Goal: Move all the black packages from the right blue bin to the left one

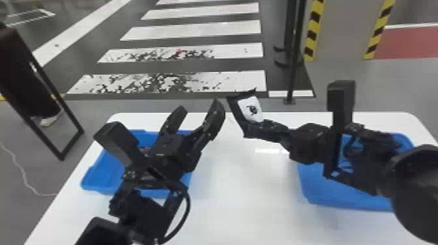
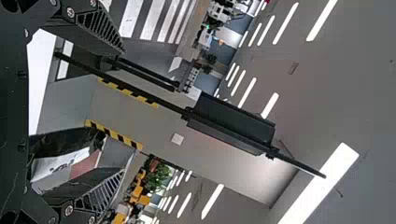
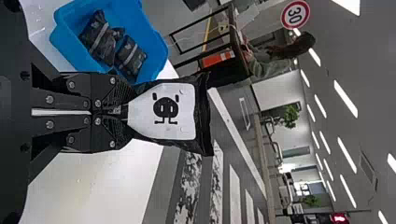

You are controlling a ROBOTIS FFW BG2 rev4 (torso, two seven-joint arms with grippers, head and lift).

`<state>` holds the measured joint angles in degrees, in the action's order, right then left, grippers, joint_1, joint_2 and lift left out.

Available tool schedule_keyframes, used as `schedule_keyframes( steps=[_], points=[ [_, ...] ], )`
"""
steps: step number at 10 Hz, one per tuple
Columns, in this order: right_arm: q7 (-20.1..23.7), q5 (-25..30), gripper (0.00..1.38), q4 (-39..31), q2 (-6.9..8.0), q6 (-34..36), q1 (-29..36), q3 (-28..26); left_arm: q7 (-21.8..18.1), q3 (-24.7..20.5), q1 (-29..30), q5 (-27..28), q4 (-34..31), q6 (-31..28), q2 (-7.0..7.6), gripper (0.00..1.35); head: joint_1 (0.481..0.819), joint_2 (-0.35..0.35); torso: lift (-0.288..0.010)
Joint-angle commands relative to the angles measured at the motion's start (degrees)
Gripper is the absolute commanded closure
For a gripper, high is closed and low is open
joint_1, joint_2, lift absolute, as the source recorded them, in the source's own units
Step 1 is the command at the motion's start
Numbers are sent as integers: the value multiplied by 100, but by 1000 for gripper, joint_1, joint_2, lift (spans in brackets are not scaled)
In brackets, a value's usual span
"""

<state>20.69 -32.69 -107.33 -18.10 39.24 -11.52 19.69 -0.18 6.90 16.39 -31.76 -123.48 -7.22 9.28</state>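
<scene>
Black package [image 1: 250,110], with a black pig figure on its white label, is clamped by the right gripper [image 1: 265,128]; in the right wrist view the fingers stand close together, gripping the package's narrowed end, and the labelled body extends beyond the fingertips. In the head view, the package is between the two blue bins, left of the right bin [image 1: 335,195] and across the line of the far edge of the white table [image 1: 244,202]. Open tabletop runs between the bins. A narrow gap separates the package from the nearer finger of the left gripper [image 1: 197,109], whose fingers stand wide apart with nothing clamped; its wrist partly covers the left bin [image 1: 107,166]. Two further packages, a banded package [image 3: 99,39] and a smaller-looking package [image 3: 131,57], lie side by side within the left bin, inside its walls.
</scene>
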Motion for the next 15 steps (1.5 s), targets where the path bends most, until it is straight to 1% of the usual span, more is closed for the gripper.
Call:
schedule_keyframes(
  steps=[1, 4, 8, 9, 10, 11, 13, 15],
  points=[
    [-3, -113, 1170, -4, 0, -44, -100, 270, -8, 19, 6, -23, -6, -219, 12, 148, 652, 155, -140],
    [-3, -296, 1170, -74, 0, -44, -157, 533, -8, -73, -8, 160, -6, -430, 21, 150, 667, 192, -140],
    [-30, -536, 1170, -102, 0, 13, -255, 956, 1, -107, 6, 228, 36, -529, 21, 151, 680, 237, -140],
    [-30, -547, 1170, -88, -9, 41, -255, 967, 1, -153, 20, 240, 22, -585, 21, 314, 686, 251, -140],
    [-30, -559, 1170, -88, -9, 41, -241, 967, 1, -210, 48, 11, 22, -852, 3, 907, 691, 259, -140],
    [-30, -559, 1170, -88, -9, 41, -255, 967, 1, -312, 90, -172, 22, -1021, -32, 1227, 694, 262, -140],
    [-47, -582, 1170, -74, -9, -1, -283, 967, -43, -324, 104, 34, 22, -880, -41, 1211, 695, 264, -140],
    [-47, -616, 1157, -60, -9, -72, -283, 967, -61, -312, 76, 91, 36, -683, -41, 1211, 695, 268, -140]
  ],
)
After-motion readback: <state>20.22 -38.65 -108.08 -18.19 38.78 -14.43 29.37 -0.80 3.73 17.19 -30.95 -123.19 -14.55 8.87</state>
